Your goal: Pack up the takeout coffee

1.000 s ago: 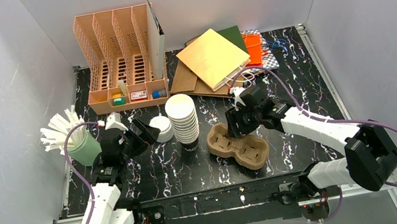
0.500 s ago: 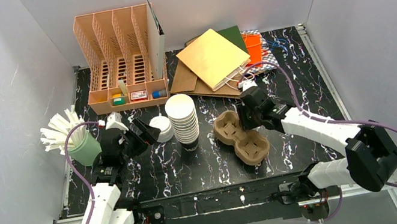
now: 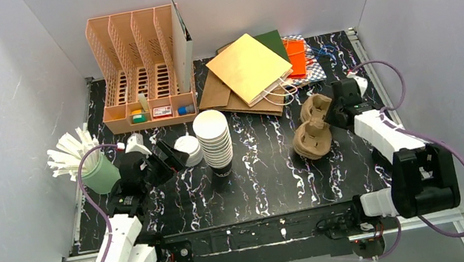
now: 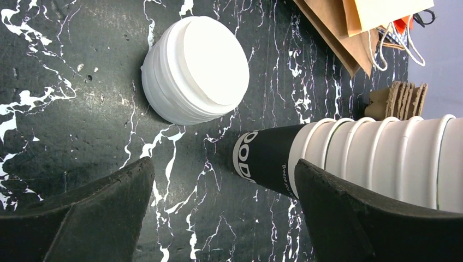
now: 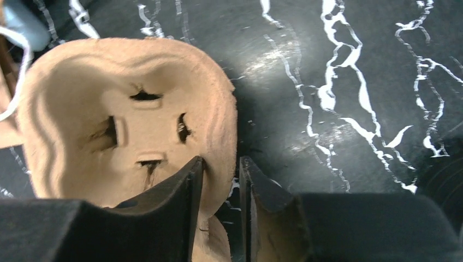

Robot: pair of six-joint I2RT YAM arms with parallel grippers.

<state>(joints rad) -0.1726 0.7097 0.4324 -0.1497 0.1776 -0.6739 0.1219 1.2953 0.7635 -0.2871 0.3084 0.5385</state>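
**Carrier dragged to the right rear of the worktop**

Since a second ago the brown cup carrier [image 3: 311, 128] has gone from the middle of the worktop [image 3: 259, 183] to its right rear part, just beside the paper bags [image 3: 247, 68], and the right arm has swung out with it. The right claw [image 3: 330, 114] is clamped on the carrier: the right wrist view shows one finger inside a cup well and the other outside, with the pulp wall pinched between them. The carrier sits tilted; whether it touches the worktop I cannot tell. On the left the picture is unchanged. The left claw [image 3: 166, 158] hangs with its fingers wide apart, gripping nothing, near a stack of white lids [image 3: 188, 150] and a stack of lidless cups [image 3: 214, 139].
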